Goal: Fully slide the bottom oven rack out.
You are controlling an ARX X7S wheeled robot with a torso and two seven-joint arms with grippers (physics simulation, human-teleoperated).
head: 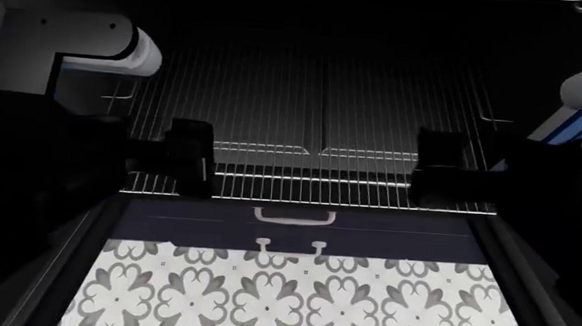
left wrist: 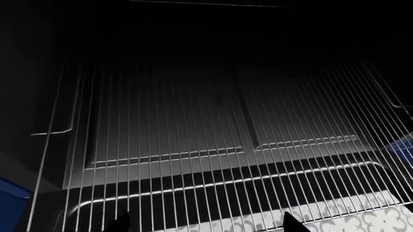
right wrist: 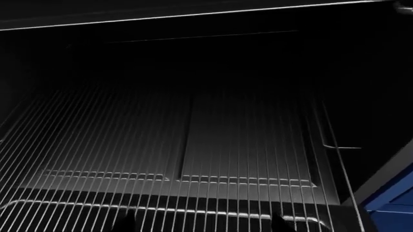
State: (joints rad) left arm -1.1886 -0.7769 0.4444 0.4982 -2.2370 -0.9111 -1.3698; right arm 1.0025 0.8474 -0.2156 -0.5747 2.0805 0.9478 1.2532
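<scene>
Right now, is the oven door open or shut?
Open: the oven door lies dropped flat below the bottom oven rack, patterned floor showing through its glass.

We could not see if the left gripper (head: 192,159) or the right gripper (head: 442,174) touched the bottom oven rack (head: 316,181); both looked too dark.

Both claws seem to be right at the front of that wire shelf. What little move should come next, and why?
Probably close both claws on the front bar of the bottom oven rack, then pull. The left claw and right claw sit at its front edge, fingertips apart in the wrist views, and most of the rack lies inside the oven.
</scene>
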